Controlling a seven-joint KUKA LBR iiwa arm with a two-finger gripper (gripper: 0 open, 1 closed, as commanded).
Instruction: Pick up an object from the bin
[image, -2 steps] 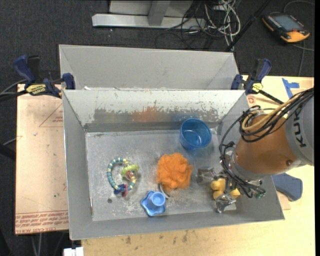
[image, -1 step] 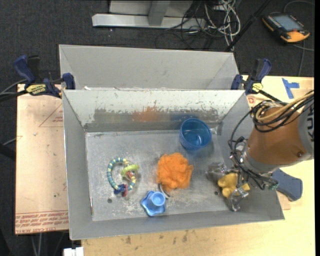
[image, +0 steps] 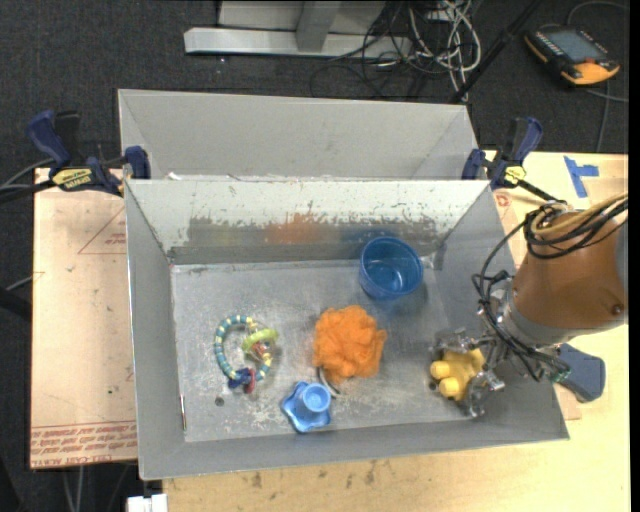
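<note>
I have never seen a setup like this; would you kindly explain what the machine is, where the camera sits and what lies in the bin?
This is one robot arm, under an orange cover, reaching into a grey metal bin from the picture's right. The single camera looks down on the bin from above, slightly sideways. At the arm's tip sits the end effector, the part that grasps. It is low near the bin's lower right corner in the picture, against a small yellow toy; whether it grips the toy I cannot tell. Elsewhere on the floor lie a blue cup, an orange fluffy ball, a ring of coloured beads and a small blue piece.
</note>
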